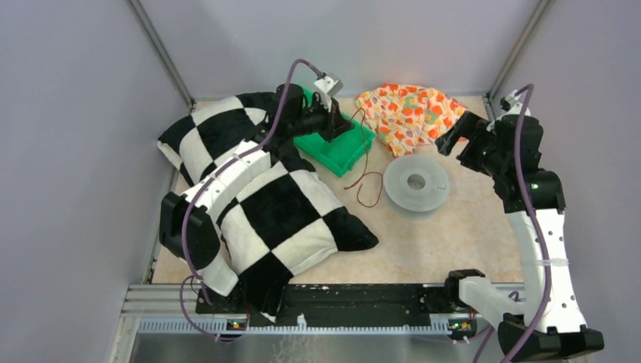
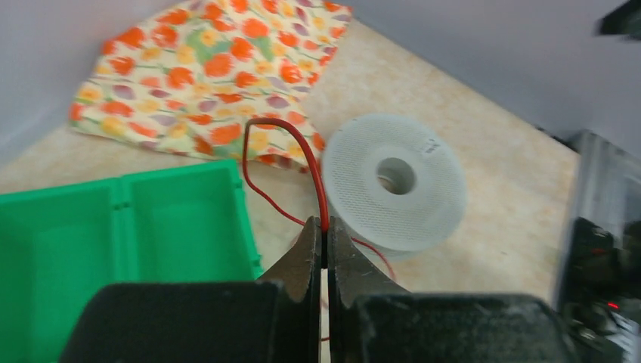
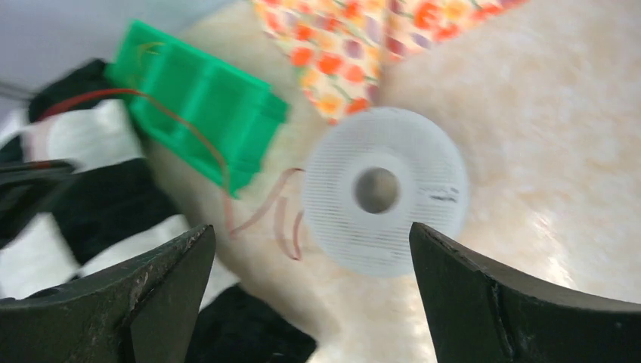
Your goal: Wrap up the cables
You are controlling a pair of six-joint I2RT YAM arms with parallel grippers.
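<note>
The cable [image 2: 298, 144] is a thin red wire that arches up from my left gripper [image 2: 326, 227], whose jaws are shut on it. From above, this gripper [image 1: 339, 128] hovers over the green bin's right end. The cable [image 1: 355, 162] trails down to a loose loop on the table beside a white spool [image 1: 416, 183]. My right gripper [image 1: 447, 138] is raised at the back right, away from the spool. Its wrist view shows this gripper [image 3: 310, 229] wide open and holding nothing. Below it lie the spool [image 3: 332, 189] and the blurred cable loop [image 3: 261, 212].
A green two-compartment bin [image 1: 332, 147] sits at the back centre. A floral cloth [image 1: 408, 113] lies behind the spool. Two black-and-white checkered pillows [image 1: 280, 219] cover the left half of the table under the left arm. Grey walls close in the sides and back.
</note>
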